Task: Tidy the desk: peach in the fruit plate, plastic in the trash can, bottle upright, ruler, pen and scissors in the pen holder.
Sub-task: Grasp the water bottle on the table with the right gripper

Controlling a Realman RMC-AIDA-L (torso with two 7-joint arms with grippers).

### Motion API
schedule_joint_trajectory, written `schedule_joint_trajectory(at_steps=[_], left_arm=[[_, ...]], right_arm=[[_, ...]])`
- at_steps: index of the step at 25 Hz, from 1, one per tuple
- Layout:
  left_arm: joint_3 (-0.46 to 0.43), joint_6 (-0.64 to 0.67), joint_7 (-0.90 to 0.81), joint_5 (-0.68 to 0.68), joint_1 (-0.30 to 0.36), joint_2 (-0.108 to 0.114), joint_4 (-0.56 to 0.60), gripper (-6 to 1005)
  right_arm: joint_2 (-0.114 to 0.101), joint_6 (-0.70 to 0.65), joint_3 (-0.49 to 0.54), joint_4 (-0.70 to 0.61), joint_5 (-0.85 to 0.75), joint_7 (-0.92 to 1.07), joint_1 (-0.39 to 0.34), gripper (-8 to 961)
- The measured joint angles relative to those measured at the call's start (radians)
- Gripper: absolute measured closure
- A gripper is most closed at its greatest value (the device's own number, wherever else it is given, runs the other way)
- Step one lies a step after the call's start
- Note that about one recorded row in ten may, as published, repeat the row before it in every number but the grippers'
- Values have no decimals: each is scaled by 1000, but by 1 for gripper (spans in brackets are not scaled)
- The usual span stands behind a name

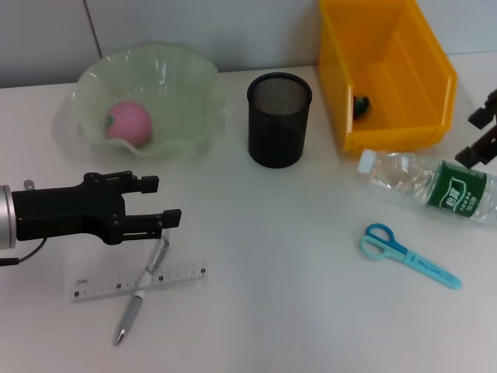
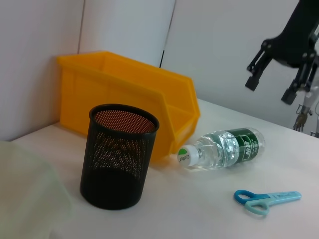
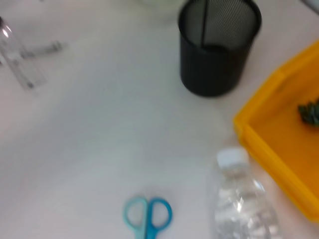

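A: Where is the left gripper (image 1: 161, 200)?
B: Lower left, jaws open above the silver pen (image 1: 141, 289) lying across the clear plastic ruler (image 1: 140, 280).
A: And the right gripper (image 1: 483, 130)?
B: Right edge, jaws open near the toppled clear bottle (image 1: 429, 185).

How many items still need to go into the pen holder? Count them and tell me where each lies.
3: the ruler and the pen crossed under the left gripper, the scissors by the bottle.
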Motion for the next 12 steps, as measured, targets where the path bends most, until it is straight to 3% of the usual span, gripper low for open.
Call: schedule_joint_trajectory(at_steps=[12], left_arm=[[0,1,-7,-1,3,3,0,213]], right_arm=[[9,164,-129,141,-60,-22,-2,132]])
